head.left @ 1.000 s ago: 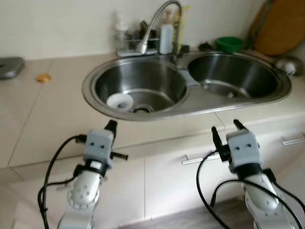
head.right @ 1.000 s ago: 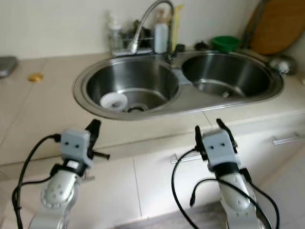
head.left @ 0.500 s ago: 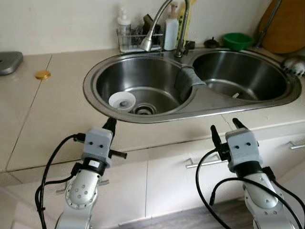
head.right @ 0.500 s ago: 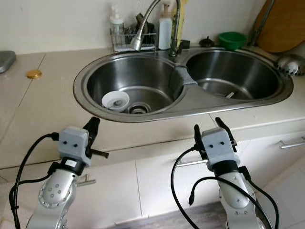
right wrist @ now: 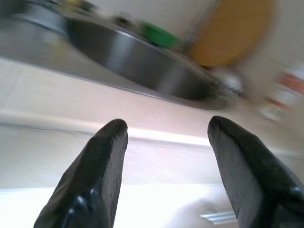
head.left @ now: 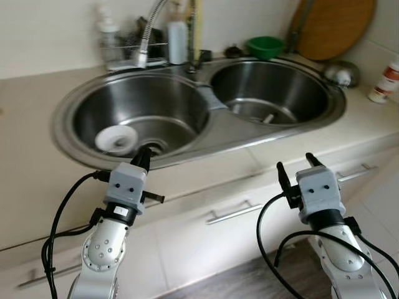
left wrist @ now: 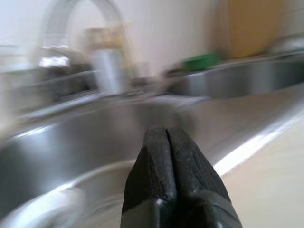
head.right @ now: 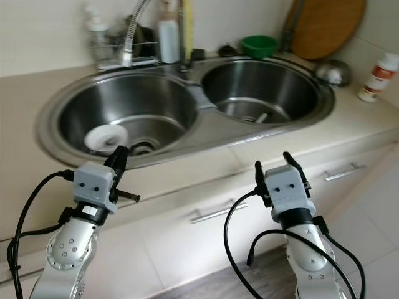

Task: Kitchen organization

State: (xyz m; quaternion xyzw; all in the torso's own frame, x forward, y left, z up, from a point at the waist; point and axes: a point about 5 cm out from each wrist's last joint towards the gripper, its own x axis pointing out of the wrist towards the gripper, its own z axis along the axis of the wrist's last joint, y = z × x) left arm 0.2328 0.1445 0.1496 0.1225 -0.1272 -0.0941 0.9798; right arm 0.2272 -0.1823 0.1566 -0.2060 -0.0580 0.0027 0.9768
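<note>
Before me lay the double sink (head.left: 206, 146) set in a pale counter (head.right: 262, 152), and my left gripper reached over the counter to the sink's near rim, while my right gripper was short of the counter edge. My left gripper (left wrist: 167, 142) had its two fingers pressed together on nothing; my right gripper (right wrist: 164, 142) had its fingers spread wide, also empty.

I judged this to be the approach stage — nothing was in hand, and the pictures were slightly blurred. Which item to tidy first was not settled by the task wording. The likeliest candidate seemed the white dish (head.left: 116, 138) lying in the left basin beside the drain. Taking it would call for raising the left gripper over the rim, parting its fingers, and coming down onto the dish's edge.

Around it: the faucet (head.left: 144, 28) arched over the left basin, with a rack (head.right: 121, 50) of bottles and a white bottle (head.right: 168, 31) behind it. A green bowl (head.left: 264, 45) sat at the back of the right basin, a round wooden board (head.right: 327, 25) leaned on the wall, a metal strainer (head.right: 330, 71) rested near the sink's right end, and a red-labelled bottle (head.right: 377, 76) stood further right. Some small utensil (head.left: 268, 118) lay in the right basin — too small to identify.

The sink's rim and the faucet spout stood nearest any descent into the left basin.
</note>
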